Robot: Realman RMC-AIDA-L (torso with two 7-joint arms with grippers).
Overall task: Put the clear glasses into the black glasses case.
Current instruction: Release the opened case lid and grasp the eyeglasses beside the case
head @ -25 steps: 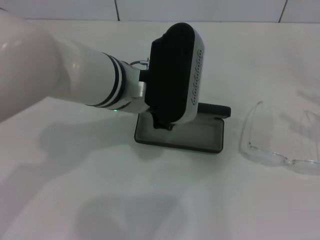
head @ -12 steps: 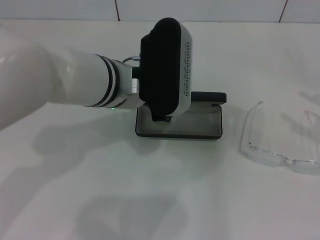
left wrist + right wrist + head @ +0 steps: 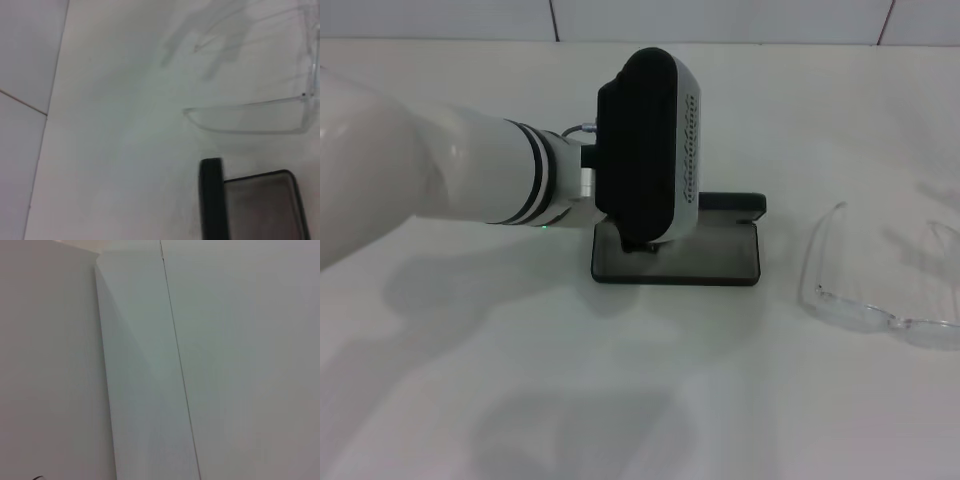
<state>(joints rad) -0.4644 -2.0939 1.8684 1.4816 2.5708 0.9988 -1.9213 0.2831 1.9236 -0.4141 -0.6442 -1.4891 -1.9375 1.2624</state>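
The black glasses case lies open in the middle of the white table, grey lining up, with its lid standing along the far edge. My left gripper reaches down at the middle of the case's lid, largely hidden under the arm's black-and-white wrist housing. Whether it touches the case I cannot tell. The clear glasses lie on the table to the right of the case, apart from it. The left wrist view shows the case and, beyond it, the clear glasses. My right gripper is out of view.
The white table extends in front of and beside the case. A white tiled wall runs along the back. The right wrist view shows only white panels.
The left arm's wrist has swung slightly left and back. The case has turned with it from a skewed position to square with the table edge. The glasses have not moved.
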